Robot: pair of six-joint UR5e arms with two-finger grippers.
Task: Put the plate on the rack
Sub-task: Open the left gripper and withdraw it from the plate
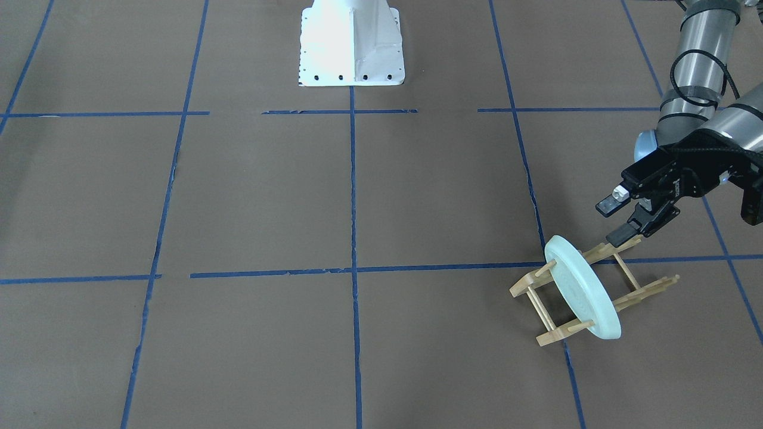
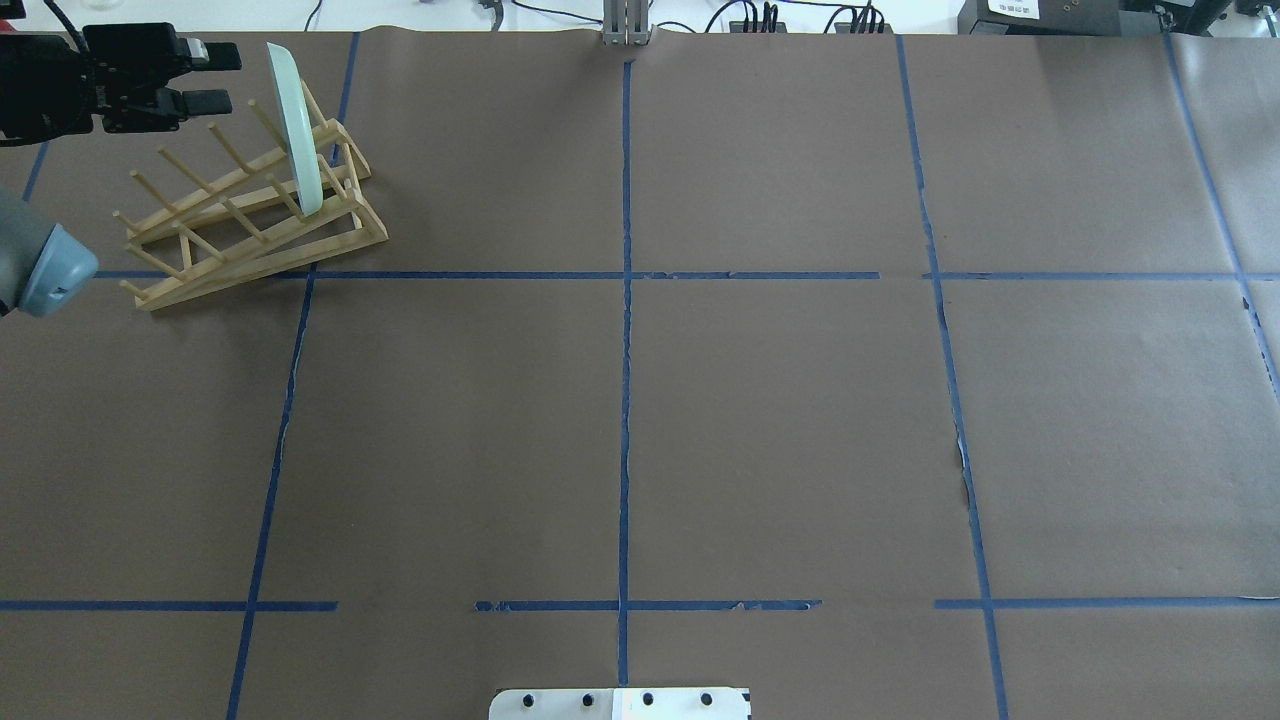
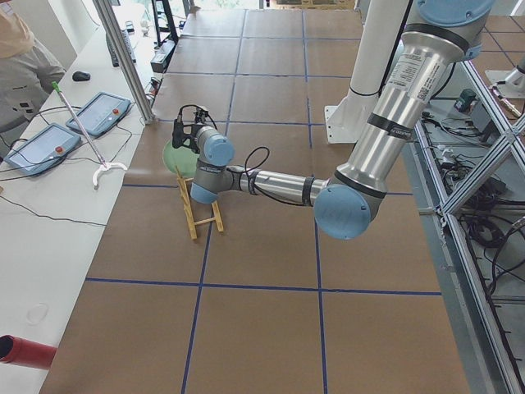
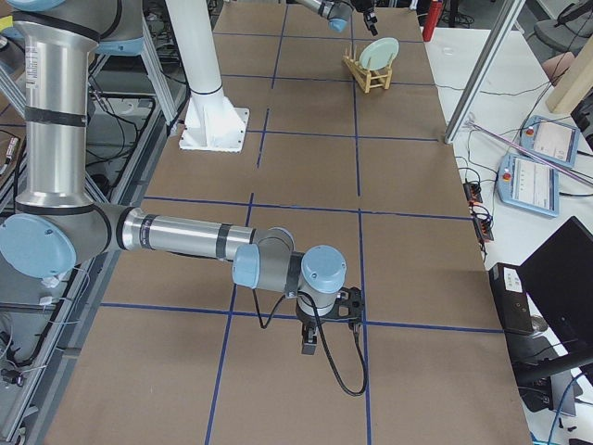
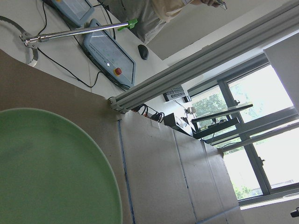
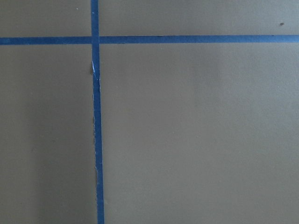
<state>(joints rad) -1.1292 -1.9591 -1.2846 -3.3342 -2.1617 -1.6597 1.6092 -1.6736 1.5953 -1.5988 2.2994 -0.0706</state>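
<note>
The pale mint-green plate (image 1: 581, 295) stands on edge between the pegs of the light-wood rack (image 1: 563, 332), near one end of it. In the overhead view the plate (image 2: 295, 125) and rack (image 2: 250, 255) sit at the table's far left corner. My left gripper (image 1: 616, 220) is open and empty, just beside the plate over the rack's end, a small gap from it; it also shows in the overhead view (image 2: 222, 78). The plate's face fills the lower left of the left wrist view (image 5: 46, 168). My right gripper (image 4: 329, 320) points down at bare table far from the rack; it is empty, but I cannot tell whether it is open or closed.
The robot's white base (image 1: 351, 44) stands at the table's middle edge. Blue tape lines (image 2: 625, 300) cross the brown table. Beyond the rack a metal post (image 3: 123, 57) and an operators' bench with tablets (image 3: 49, 144) border the table's end.
</note>
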